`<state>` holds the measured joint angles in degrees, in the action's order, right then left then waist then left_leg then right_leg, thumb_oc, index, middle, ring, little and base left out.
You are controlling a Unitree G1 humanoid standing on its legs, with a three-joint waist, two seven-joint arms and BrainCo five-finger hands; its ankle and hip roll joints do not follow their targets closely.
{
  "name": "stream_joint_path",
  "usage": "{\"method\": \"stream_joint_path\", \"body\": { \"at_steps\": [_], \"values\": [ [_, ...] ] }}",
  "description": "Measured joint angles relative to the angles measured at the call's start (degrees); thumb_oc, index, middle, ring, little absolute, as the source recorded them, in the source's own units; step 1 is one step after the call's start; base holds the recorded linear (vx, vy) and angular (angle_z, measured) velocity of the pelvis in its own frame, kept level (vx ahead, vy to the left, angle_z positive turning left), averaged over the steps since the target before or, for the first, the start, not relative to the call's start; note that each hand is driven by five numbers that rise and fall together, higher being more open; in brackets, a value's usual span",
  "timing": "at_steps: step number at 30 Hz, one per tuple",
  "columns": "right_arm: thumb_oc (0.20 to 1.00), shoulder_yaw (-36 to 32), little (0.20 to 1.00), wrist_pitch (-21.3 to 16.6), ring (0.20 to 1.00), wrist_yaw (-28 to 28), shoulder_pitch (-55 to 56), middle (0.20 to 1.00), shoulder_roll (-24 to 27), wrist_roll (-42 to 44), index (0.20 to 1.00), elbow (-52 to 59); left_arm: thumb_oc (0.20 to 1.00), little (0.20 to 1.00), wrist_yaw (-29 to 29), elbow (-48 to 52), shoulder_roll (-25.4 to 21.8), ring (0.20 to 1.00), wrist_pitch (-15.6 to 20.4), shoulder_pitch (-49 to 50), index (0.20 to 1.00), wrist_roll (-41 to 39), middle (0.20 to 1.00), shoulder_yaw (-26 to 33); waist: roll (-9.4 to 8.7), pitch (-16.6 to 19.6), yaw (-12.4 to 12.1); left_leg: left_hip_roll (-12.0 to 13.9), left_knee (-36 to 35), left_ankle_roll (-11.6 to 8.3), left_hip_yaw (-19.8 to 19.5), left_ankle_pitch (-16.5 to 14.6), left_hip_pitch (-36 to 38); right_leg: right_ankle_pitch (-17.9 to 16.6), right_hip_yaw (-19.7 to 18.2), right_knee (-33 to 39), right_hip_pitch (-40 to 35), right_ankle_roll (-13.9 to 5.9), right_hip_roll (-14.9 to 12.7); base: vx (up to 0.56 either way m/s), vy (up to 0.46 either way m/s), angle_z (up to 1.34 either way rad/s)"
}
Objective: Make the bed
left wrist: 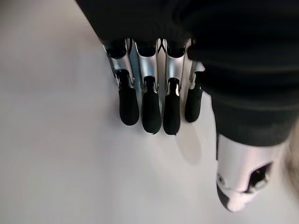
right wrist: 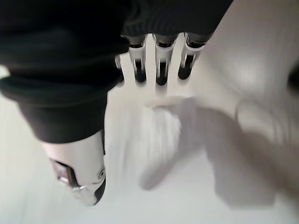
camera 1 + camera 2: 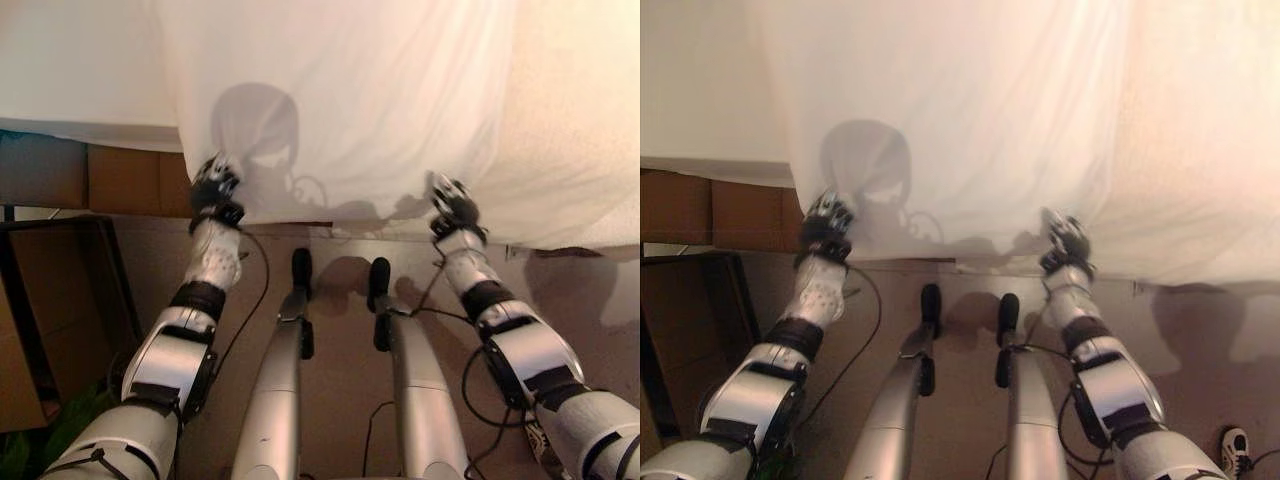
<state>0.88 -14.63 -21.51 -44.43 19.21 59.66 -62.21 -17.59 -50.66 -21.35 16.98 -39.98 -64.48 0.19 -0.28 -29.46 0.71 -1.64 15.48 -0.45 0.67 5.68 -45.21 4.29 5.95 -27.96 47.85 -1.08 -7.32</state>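
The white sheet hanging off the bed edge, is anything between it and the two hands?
Nothing visible. The left hand and the right hand are both already at the lower edge of the white sheet.

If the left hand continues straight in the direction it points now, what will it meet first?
Most likely the white sheet: the left hand already sits at its hanging lower edge, fingers straight, extended over the cloth. Whether they touch it is unclear.

Brown carpeted floor (image 3: 340,350). Wooden bed frame panel (image 3: 120,180) along the left side. Dark furniture edge (image 3: 60,290) far left, possibly a low table. Warm light overall.
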Motion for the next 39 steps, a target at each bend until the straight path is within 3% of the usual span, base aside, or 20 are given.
{"method": "stream_joint_path", "body": {
  "at_steps": [5, 11, 18, 20, 23, 26, 30, 32, 33, 35, 39],
  "values": [
    [1.0, -7.4, 1.0, 0.2, 1.0, -4.3, 13.4, 1.0, 0.5, -5.4, 1.0, -1.3, 1.0, 1.0, -3.4, -4.2, 0.5, 1.0, -0.4, 15.5, 1.0, 2.2, 1.0, 8.8, 0.05, 0.0, -0.1, -0.4, -0.1, 0.07, 0.6, -0.6, 5.6, 1.0, -0.1, -0.8, -4.9, -0.14, -0.5, -0.04, 0.008, 0.01],
    [1.0, -11.9, 1.0, 0.3, 1.0, -12.1, 23.2, 1.0, 1.3, -15.9, 1.0, 1.0, 1.0, 1.0, -7.9, -4.8, 1.1, 1.0, 0.5, 23.5, 1.0, 8.0, 1.0, 16.7, 0.12, 0.0, -0.2, -0.5, -1.1, 0.27, 0.9, -1.0, 11.4, 1.7, -0.4, -0.6, -10.1, -0.15, -0.9, -0.01, 0.006, -0.02],
    [1.0, -14.4, 1.0, 1.2, 1.0, -13.8, 27.3, 1.0, 5.6, -24.0, 1.0, 1.5, 1.0, 1.0, -8.7, -4.7, 0.2, 1.0, 0.1, 26.8, 1.0, 17.7, 1.0, 17.4, 1.66, -0.2, -0.2, -0.1, -5.6, -0.19, 1.0, 0.0, 21.6, -0.1, -0.2, 4.1, -20.0, -0.9, -0.1, -0.04, 0.001, -0.07],
    [1.0, -13.6, 1.0, 1.6, 1.0, -11.2, 29.7, 1.0, 6.7, -27.3, 1.0, 4.3, 1.0, 1.0, -6.5, -3.4, 0.2, 1.0, -0.3, 28.5, 1.0, 23.3, 1.0, 16.0, 2.54, 0.2, -0.2, 0.4, -8.9, -0.25, 0.9, 0.3, 28.7, -0.5, 0.2, 7.6, -27.0, -1.12, 0.5, -0.01, -0.039, -0.06],
    [1.0, -13.1, 1.0, 2.2, 1.0, -6.9, 32.7, 1.0, 7.7, -30.1, 1.0, 7.3, 1.0, 1.0, -2.6, 0.7, 0.0, 1.0, -0.9, 31.6, 1.0, 26.1, 1.0, 12.9, 3.61, 2.4, -0.1, 0.9, -11.4, -0.47, 0.8, 0.5, 32.0, -0.9, 1.3, 10.3, -30.5, -1.12, 0.6, 0.01, -0.053, -0.02],
    [1.0, -6.9, 1.0, 4.6, 1.0, -1.7, 36.6, 1.0, 10.2, -36.7, 1.0, 10.0, 1.0, 1.0, 2.2, 3.4, -0.5, 1.0, -2.1, 35.5, 1.0, 33.0, 1.0, 8.5, 5.37, 5.6, -0.1, 1.7, -14.8, -0.62, 0.6, 1.2, 35.9, -1.6, 2.6, 14.5, -35.1, -0.98, 1.8, 0.0, -0.07, 0.05],
    [1.0, -0.5, 1.0, 6.0, 1.0, 4.3, 38.9, 1.0, 9.8, -43.5, 1.0, 9.1, 1.0, 1.0, 7.0, -0.1, -0.8, 1.0, -4.4, 37.1, 1.0, 42.3, 1.0, 1.6, 4.45, 13.1, 0.0, 3.1, -17.0, -1.78, 0.6, 0.8, 40.8, -2.5, 3.2, 20.5, -41.4, -0.6, 3.4, 0.02, -0.056, -0.03],
    [1.0, 6.8, 1.0, 6.9, 1.0, 7.2, 38.5, 1.0, 9.0, -48.0, 1.0, 5.3, 1.0, 1.0, 9.0, -4.2, 0.0, 1.0, -5.2, 36.7, 1.0, 47.9, 1.0, -2.3, 3.5, 15.5, 0.0, 3.6, -18.5, -2.14, 0.8, 0.5, 44.9, -3.5, 3.2, 24.3, -46.4, -0.39, 4.5, 0.04, -0.017, -0.09],
    [1.0, 6.1, 1.0, 7.2, 1.0, 9.0, 38.7, 1.0, 6.3, -49.0, 1.0, 1.5, 1.0, 1.0, 9.4, -7.4, 0.4, 1.0, -6.0, 37.5, 1.0, 51.2, 1.0, -3.7, 2.57, 18.9, -0.2, 4.0, -19.9, -2.73, 1.2, 0.0, 47.2, -3.3, 3.0, 26.5, -48.9, -0.35, 5.2, 0.01, -0.018, -0.11],
    [1.0, 6.1, 1.0, 8.2, 1.0, 10.4, 40.3, 1.0, 3.3, -49.0, 1.0, 0.1, 1.0, 1.0, 10.0, -9.0, 1.5, 1.0, -6.7, 38.4, 1.0, 54.0, 1.0, -4.6, 1.5, 21.7, -0.1, 4.4, -20.2, -3.43, 1.3, -0.5, 47.6, -3.0, 2.8, 26.6, -49.0, 0.04, 5.7, 0.02, -0.03, -0.11],
    [1.0, 5.9, 1.0, 10.7, 1.0, 13.7, 42.2, 1.0, 0.2, -49.4, 1.0, -6.5, 1.0, 1.0, 11.5, -15.0, 4.7, 1.0, -9.1, 39.1, 1.0, 58.7, 1.0, -6.1, 1.35, 23.0, -0.1, 4.7, -20.5, -3.31, 1.7, -0.7, 49.6, -3.1, 2.6, 27.9, -51.4, 0.01, 6.0, 0.02, -0.023, -0.04]
  ]
}}
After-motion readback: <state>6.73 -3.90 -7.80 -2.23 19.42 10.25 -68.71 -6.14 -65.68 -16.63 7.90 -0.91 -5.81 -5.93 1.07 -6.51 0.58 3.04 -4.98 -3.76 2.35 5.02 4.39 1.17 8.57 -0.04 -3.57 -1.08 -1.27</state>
